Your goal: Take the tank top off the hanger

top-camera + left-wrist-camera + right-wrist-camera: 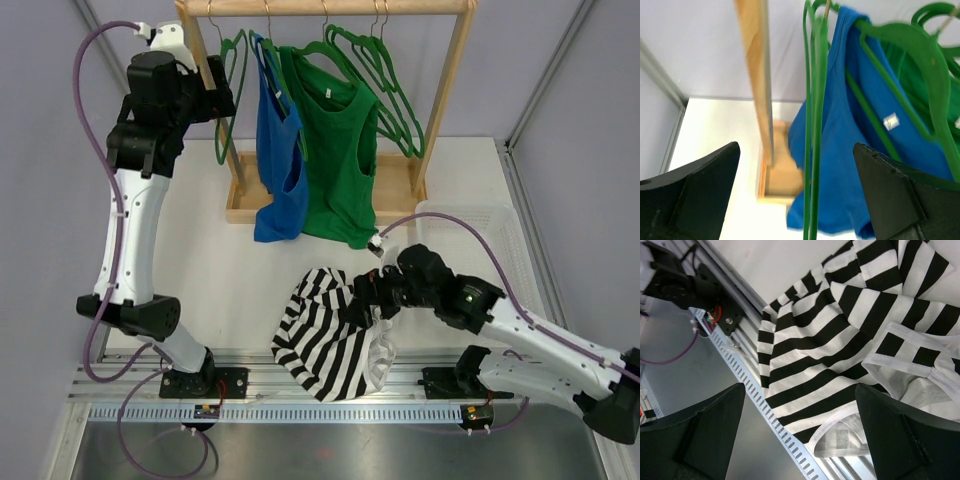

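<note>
A black-and-white striped tank top [325,340] lies crumpled on the table's near edge, off any hanger; it fills the right wrist view [840,340]. My right gripper [365,300] hovers over it, open and empty [800,435]. My left gripper [222,100] is raised at the rack's left end, open [797,200], with a bare green hanger [812,150] hanging between its fingers, not clamped. This hanger [232,95] still hangs from the rail. A blue tank top [280,160] and a green tank top [340,160] hang on green hangers beside it.
The wooden rack [455,90] stands at the back on a wooden base [400,190]; its left post [757,75] is close to my left gripper. Several bare green hangers [385,80] hang at the right. A white basket [490,240] sits at the right. A slotted metal rail [785,440] runs along the near edge.
</note>
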Tool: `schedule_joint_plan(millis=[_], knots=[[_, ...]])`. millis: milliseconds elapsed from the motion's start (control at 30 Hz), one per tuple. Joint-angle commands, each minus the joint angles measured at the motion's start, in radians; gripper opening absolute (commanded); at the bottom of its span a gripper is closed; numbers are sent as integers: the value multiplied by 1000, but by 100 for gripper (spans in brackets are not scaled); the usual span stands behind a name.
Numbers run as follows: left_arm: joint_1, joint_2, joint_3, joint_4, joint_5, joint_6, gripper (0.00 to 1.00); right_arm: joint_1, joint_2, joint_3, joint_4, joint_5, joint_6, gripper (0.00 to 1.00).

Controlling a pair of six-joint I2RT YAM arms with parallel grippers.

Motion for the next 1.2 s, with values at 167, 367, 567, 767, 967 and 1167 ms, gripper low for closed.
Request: schedule_joint_plan(millis=[167,367,567,767,967,1167], knots=[[6,-465,-452,37,-118,-131,99,57,352,150,41,235,-41,99],[4,-775,-862,76,-116,-181,99,148,572,268,-22,416,-66,100],[4,-946,-1114,88,-127,-122,99,188,747,313,-36,451,-69,100],[4,-1082,-1321,151,-163,-72,99,214,862,291,7,451,-70,92],[4,-1118,-1376,178,-142,-77,99,229,731,218,102,456,-83,28],[4,-1118,-1395,192,-81,-80,99,228,516,261,-22,572,-109,0]])
